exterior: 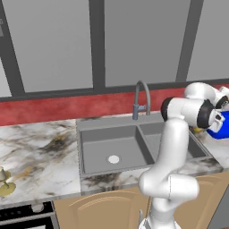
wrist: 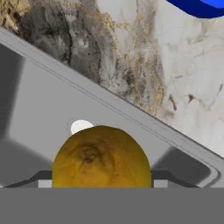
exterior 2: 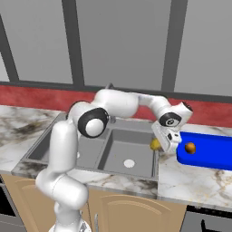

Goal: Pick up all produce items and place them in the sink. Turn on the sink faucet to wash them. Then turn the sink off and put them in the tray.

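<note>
Left base view: the arm largely hides the tool; a sliver of the yellow fruit (exterior: 197, 130) shows at the sink's (exterior: 89, 127) right edge beside the blue tray (exterior: 222, 129), its axis unreadable here. Right base view: the tool (exterior 2: 164, 144) holds the yellow fruit above the right basin's rim, the orange fruit (exterior 2: 190, 147) already in the tray just beyond; a slip here drops it onto the rim or table (exterior 2: 190, 174). Hand view: the fruit sits clamped between the fingers, long axis seemingly toward the camera, so a rounded, shallow grip could let it roll out.
</note>
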Motion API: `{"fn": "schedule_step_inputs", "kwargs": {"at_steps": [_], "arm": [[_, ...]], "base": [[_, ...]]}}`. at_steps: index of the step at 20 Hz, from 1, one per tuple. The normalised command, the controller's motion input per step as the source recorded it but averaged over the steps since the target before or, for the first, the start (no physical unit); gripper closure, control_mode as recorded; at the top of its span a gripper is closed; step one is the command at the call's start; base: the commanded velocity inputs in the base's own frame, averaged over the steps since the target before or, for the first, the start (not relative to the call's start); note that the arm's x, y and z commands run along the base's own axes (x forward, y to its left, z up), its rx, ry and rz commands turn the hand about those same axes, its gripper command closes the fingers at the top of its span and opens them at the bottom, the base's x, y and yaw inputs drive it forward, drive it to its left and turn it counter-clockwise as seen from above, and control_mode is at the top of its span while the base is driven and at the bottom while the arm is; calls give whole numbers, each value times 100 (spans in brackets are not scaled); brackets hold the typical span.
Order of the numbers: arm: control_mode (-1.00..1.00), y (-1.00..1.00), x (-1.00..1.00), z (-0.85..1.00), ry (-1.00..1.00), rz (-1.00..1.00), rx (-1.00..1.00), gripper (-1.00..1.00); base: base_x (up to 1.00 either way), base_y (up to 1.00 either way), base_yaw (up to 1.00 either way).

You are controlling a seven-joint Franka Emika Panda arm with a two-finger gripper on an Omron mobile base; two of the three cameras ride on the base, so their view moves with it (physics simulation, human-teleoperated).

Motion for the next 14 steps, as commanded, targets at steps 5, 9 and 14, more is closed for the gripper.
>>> {"fn": "schedule_step_inputs", "kwargs": {"at_steps": [5,9,14], "arm": [[-100,-76,5,13,-10,5,-12,100],[-100,-66,7,8,-19,5,-18,100],[-100,-69,7,8,-20,4,-18,100]], "base": [[0,0,0],[0,0,0],[0,0,0]]}}
